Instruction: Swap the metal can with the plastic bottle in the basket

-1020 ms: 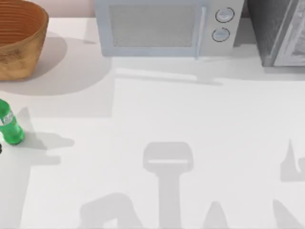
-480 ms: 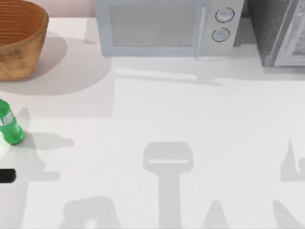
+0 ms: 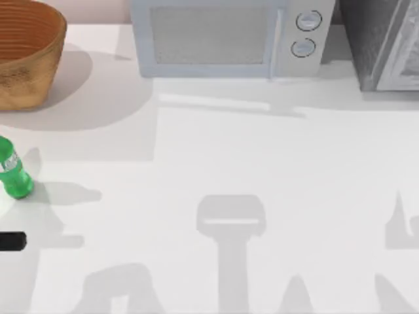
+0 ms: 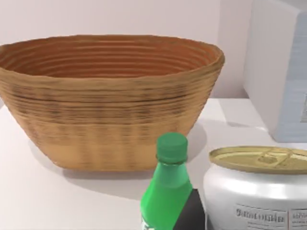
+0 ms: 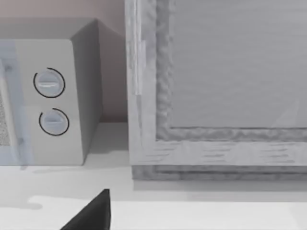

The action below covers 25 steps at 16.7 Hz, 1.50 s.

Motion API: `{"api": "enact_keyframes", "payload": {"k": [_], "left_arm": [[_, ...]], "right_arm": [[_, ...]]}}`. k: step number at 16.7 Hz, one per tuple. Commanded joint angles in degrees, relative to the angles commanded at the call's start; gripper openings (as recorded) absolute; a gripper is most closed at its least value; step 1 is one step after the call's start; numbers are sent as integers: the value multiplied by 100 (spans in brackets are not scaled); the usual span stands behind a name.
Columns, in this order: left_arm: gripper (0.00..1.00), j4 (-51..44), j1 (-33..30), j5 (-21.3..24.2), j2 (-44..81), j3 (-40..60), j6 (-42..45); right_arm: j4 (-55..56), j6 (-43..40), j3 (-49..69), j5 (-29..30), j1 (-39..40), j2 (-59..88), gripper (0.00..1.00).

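Note:
The plastic bottle [image 3: 14, 171] stands upright near the table's left edge, in front of the basket [image 3: 29, 55] at the back left corner. A black part of my left gripper [image 3: 12, 241] pokes in from the left edge, nearer the front than the bottle. In the left wrist view the bottle [image 4: 168, 189] is close. Beside it, closer still, stands the metal can [image 4: 259, 191] with its gold-tan top. A dark finger [image 4: 192, 214] shows between them, and the basket [image 4: 110, 100] stands behind. Whether the can is held cannot be made out.
A microwave [image 3: 226, 38] stands along the back edge, with a grey cabinet [image 3: 383, 42] to its right. The right wrist view faces the microwave's dials [image 5: 50, 100] and the cabinet [image 5: 216, 86], with one dark finger [image 5: 91, 214] of my right gripper low in the picture.
The black part of my left gripper has moved from beside the bottle toward the table's front, then slightly to the right. The bottle and basket stay put.

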Motion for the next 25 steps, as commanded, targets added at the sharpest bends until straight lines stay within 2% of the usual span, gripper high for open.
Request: {"api": "enact_keyframes", "payload": {"k": [4, 9, 25], "left_arm": [[0, 494, -97, 401, 1110, 369, 21], [0, 1629, -390, 1319, 3094, 1298, 85], [0, 6081, -1639, 5474, 10993, 5292, 198]], "right_arm": [[0, 0, 0, 0, 0, 0, 100], [0, 0, 0, 0, 0, 0, 100], [0, 0, 0, 0, 0, 0, 100]]}}
